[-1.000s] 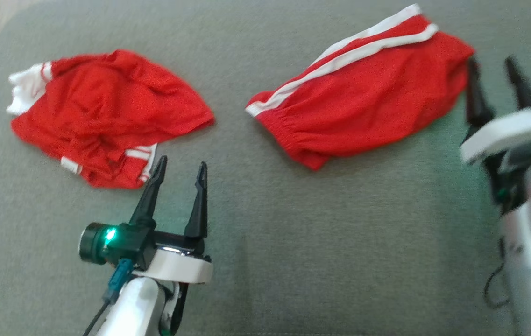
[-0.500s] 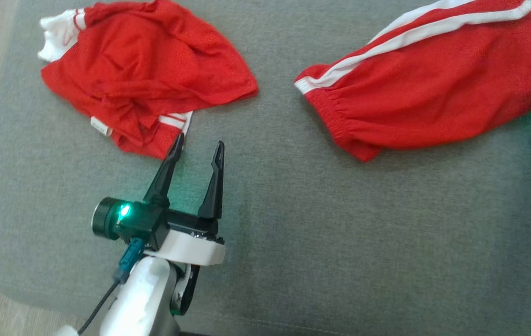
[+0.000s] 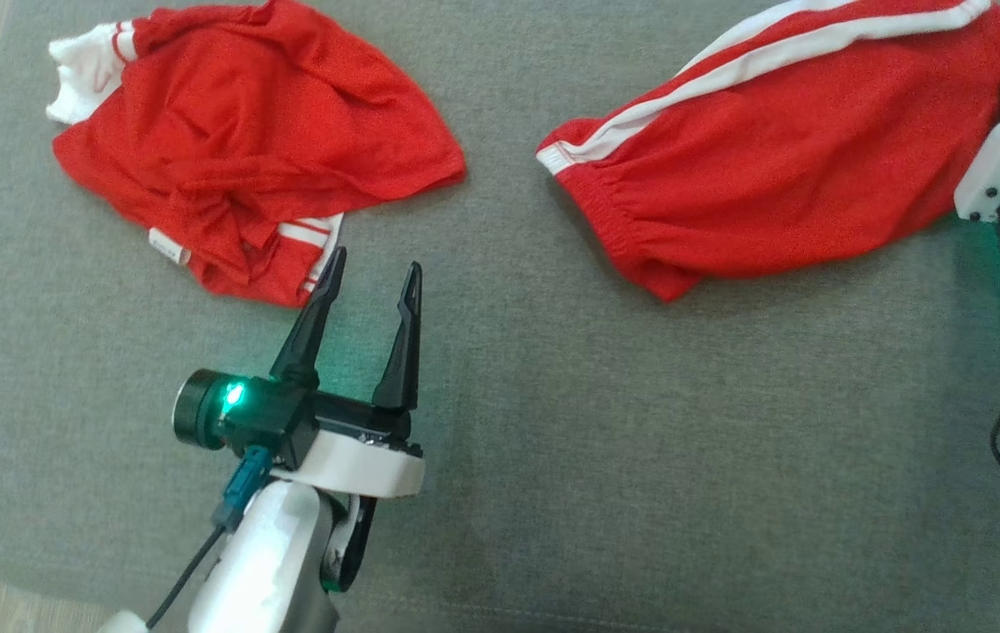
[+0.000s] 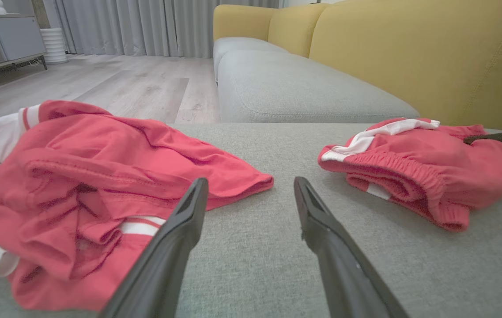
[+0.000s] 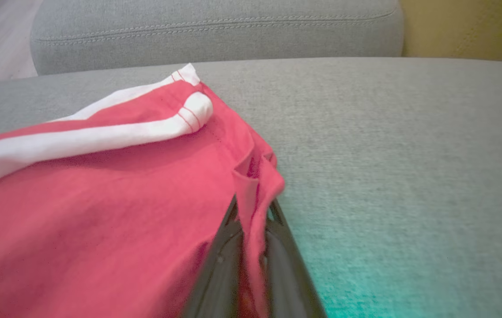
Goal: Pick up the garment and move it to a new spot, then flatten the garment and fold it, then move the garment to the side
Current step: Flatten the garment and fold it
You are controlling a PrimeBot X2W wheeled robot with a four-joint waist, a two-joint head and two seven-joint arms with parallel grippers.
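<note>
Head view's far edge cuts off the red shorts (image 3: 781, 167); their pinched hem hides the tips of the right gripper (image 5: 253, 212); print on the crumpled garment (image 3: 236, 149) and its white label (image 3: 167, 247) is too small to read

The left gripper (image 3: 375, 264) hovered with fingers spread wide; the right gripper (image 5: 253, 206) pinched an edge of the garment (image 5: 100, 198) between tight fingers.

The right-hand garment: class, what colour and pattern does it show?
The garment is red with two white stripes along one side; clearest in the head view.
</note>
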